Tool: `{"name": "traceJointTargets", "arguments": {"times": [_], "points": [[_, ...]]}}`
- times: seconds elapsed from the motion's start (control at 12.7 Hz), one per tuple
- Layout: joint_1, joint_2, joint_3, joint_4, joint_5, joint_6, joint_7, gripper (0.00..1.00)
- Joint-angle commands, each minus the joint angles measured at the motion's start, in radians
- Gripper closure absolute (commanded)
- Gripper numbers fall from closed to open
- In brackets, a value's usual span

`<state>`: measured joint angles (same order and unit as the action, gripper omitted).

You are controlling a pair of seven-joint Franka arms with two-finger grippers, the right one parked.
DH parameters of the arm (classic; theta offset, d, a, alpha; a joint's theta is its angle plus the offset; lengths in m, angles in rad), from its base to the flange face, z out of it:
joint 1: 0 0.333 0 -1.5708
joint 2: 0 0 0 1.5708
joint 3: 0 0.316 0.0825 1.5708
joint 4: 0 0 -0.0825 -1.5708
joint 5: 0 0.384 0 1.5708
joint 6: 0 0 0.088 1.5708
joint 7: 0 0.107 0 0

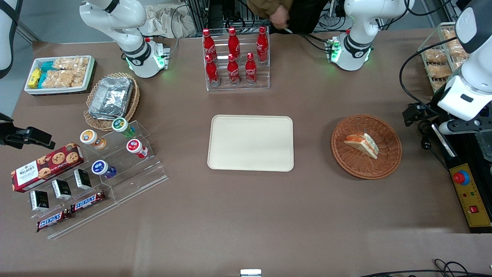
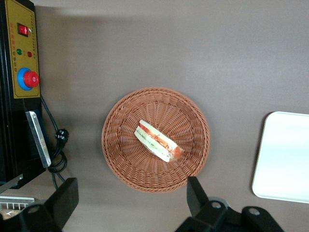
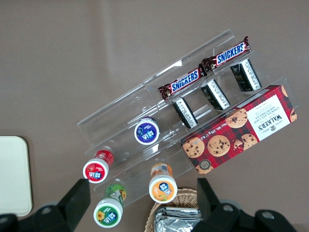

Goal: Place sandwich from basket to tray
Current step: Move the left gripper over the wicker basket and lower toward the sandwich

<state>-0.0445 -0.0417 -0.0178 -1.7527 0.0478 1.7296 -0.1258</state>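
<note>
The sandwich (image 1: 362,144) (image 2: 158,141) lies in the basket (image 1: 389,158) (image 2: 122,159) at the front view's right; the tray (image 1: 250,142) (image 2: 282,154) sits center frame. The gripper (image 2: 130,205) hovers high above the basket, jaws apart, holding nothing.

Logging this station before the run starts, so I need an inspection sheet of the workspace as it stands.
Surface: brown table, no spills seen.
Job's things: sandwich lies in the basket; tray bare, toward the parked arm's end from the basket.
Clutter: cola bottles in a clear rack; foil containers in a tan basket; snack bin; cookie box, Snickers bars and small jars on clear steps.
Gripper: gripper open, above the table beside the basket, holding nothing.
Cables: black cable by the working arm; plug and cord beside the control box.
Surroundings: a person at the table's edge.
</note>
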Motion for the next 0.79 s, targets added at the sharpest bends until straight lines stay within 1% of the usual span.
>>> {"name": "traceJointTargets", "arguments": {"times": [0.0,0.24,0.39,0.47,0.55,0.71], "points": [[-0.005,0.016,0.004,0.036,-0.014,-0.053,0.012,0.00],[-0.006,0.016,0.002,0.032,-0.008,-0.076,0.006,0.00],[-0.006,-0.015,0.002,-0.042,-0.009,-0.070,-0.008,0.00],[-0.003,-0.045,0.004,-0.100,-0.016,-0.021,-0.023,0.00],[-0.001,-0.078,0.006,-0.166,-0.016,0.035,-0.084,0.00],[-0.005,-0.090,0.001,-0.269,-0.016,0.147,-0.287,0.00]]}}
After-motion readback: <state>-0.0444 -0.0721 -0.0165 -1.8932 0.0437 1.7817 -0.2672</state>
